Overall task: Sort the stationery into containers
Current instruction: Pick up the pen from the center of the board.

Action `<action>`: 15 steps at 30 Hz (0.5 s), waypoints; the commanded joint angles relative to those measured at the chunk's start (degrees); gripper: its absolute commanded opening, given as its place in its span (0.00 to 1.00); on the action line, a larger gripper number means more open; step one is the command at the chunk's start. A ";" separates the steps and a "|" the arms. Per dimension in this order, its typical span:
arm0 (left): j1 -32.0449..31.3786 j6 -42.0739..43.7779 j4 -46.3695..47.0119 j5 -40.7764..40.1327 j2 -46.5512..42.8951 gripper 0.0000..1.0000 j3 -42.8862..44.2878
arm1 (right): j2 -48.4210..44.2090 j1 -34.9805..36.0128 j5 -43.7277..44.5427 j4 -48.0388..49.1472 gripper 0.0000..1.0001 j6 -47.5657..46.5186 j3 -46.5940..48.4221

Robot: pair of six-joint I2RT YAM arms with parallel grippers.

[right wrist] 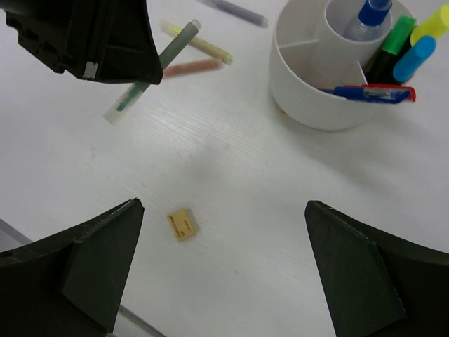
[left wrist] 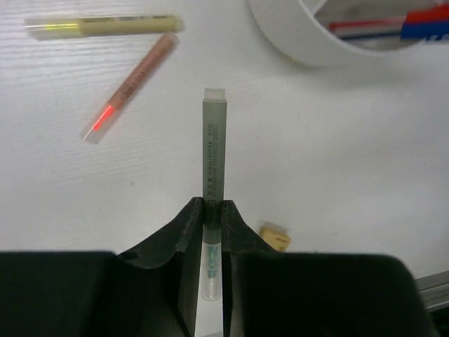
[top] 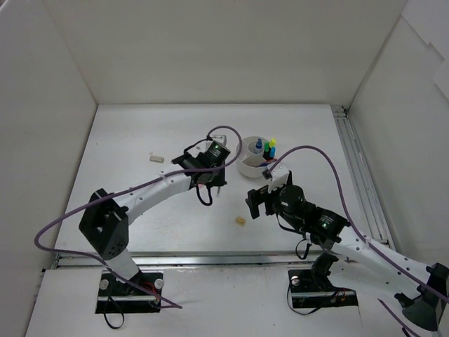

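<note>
My left gripper (left wrist: 213, 210) is shut on a thin grey-green highlighter (left wrist: 212, 147), which sticks out forward between the fingers. The right wrist view shows that highlighter (right wrist: 174, 42) tilted under the left gripper's black body. The round white organizer (top: 247, 168) stands just right of the left gripper (top: 218, 181). It holds green, yellow and blue capped highlighters (right wrist: 401, 43), a blue-capped marker (right wrist: 366, 17) and a red/blue pen (right wrist: 372, 92). My right gripper (right wrist: 224, 210) is open above the table, with a beige eraser (right wrist: 182, 225) lying below, nearer its left finger.
A yellow highlighter (left wrist: 105, 27) and an orange-red highlighter (left wrist: 133, 84) lie on the table left of the organizer (left wrist: 295, 42). A purple highlighter (right wrist: 235, 10) lies farther back. A second eraser (top: 156, 159) sits at the far left. White walls enclose the table.
</note>
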 commanded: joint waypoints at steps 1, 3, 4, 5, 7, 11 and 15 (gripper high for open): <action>2.23 -18.86 -4.30 -7.13 -7.37 0.00 0.97 | -0.24 1.39 3.67 17.20 0.98 4.13 -1.59; 2.23 -26.50 1.83 -5.45 -11.66 0.00 -3.85 | -0.68 1.74 2.89 25.05 0.98 7.31 -6.68; 2.23 -28.01 4.92 -4.05 -13.00 0.00 -5.97 | -0.60 1.92 2.19 31.53 0.98 8.02 -7.83; 2.23 -32.55 6.43 -3.43 -14.23 0.00 -7.38 | -0.16 1.92 1.14 33.77 0.98 8.12 -9.06; 2.23 -35.57 9.93 -3.60 -16.78 0.00 -10.46 | 1.77 2.71 -0.45 37.12 0.97 7.51 -8.90; 0.92 -40.67 10.40 -4.03 -18.02 0.00 -10.56 | 7.65 3.67 -2.29 36.78 0.95 5.48 -4.68; -0.49 -46.98 9.26 -4.83 -17.93 0.00 -10.47 | 14.07 4.20 -6.24 37.48 0.95 3.73 -1.52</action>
